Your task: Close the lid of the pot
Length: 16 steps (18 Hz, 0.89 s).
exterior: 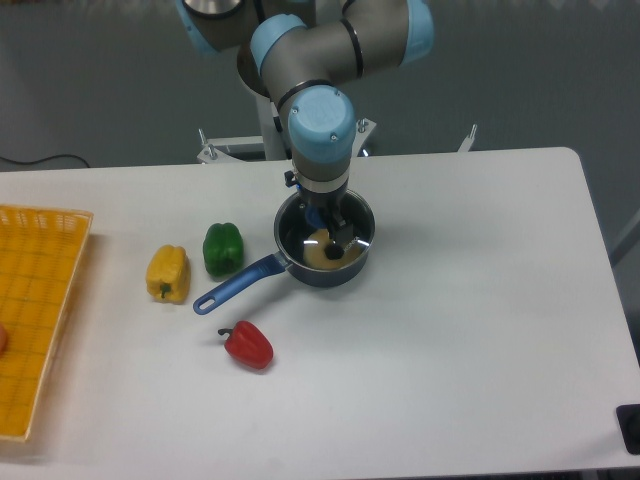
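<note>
The dark navy pot (352,268) stands at the table's middle, its long blue handle (236,285) pointing front-left. The glass lid (362,240) shows only as glints and a thin rim over the pot's mouth; I cannot tell if it rests fully on the pot. My gripper (324,232) reaches straight down into the pot's opening, its fingers spread open around the lid's blue knob (313,216). The wrist hides much of the knob and the pot's far rim. Something pale yellow (318,252) shows through the glass inside the pot.
A green pepper (222,248) and a yellow pepper (168,273) lie left of the pot's handle. A red pepper (248,345) lies in front of the handle. A yellow basket (35,310) stands at the table's left edge.
</note>
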Tool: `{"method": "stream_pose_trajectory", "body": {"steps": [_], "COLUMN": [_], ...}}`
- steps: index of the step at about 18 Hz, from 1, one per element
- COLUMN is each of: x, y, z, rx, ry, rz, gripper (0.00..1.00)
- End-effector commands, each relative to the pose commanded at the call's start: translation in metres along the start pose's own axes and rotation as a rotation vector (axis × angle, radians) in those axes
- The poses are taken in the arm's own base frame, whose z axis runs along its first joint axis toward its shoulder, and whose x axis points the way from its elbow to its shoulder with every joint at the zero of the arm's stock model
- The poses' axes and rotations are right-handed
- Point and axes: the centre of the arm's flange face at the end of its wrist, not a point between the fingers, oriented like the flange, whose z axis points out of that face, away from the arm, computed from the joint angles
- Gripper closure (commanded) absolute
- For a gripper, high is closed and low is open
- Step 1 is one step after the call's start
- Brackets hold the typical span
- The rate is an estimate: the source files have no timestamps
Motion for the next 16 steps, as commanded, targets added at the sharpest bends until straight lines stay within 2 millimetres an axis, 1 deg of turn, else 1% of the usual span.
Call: {"method": "stream_pose_trajectory", "body": {"steps": [2,4,5,6,8,10,11,12,13,15,16], "x": [-0.009,-0.020,-0.027,-0.036,-0.055,-0.065,-0.074,-0.083,-0.087,-0.093,-0.096], "y": [0.009,0.021,0.035,0.052,0.089,0.144,0.170,0.192,0.210,0.236,0.246], "z": [-0.019,-0.042,-0.051,-0.063,-0.073,-0.087,-0.091,-0.089,-0.085,-0.081,-0.078], "rx": [0.008,0.018,0.026,0.030,0.042,0.066,0.075,0.082,0.081,0.064,0.058], "ry": [-0.037,-0.086,-0.112,-0.140,-0.163,-0.203,-0.223,-0.236,-0.243,-0.275,-0.280], "rz": [-0.018,-0.037,-0.053,-0.061,-0.027,0.008,0.037,0.055,0.064,0.082,0.097], "gripper": [0.00,0.00,0.00,0.00,0.00,0.00,0.00,0.00,0.00,0.00,0.00]}}
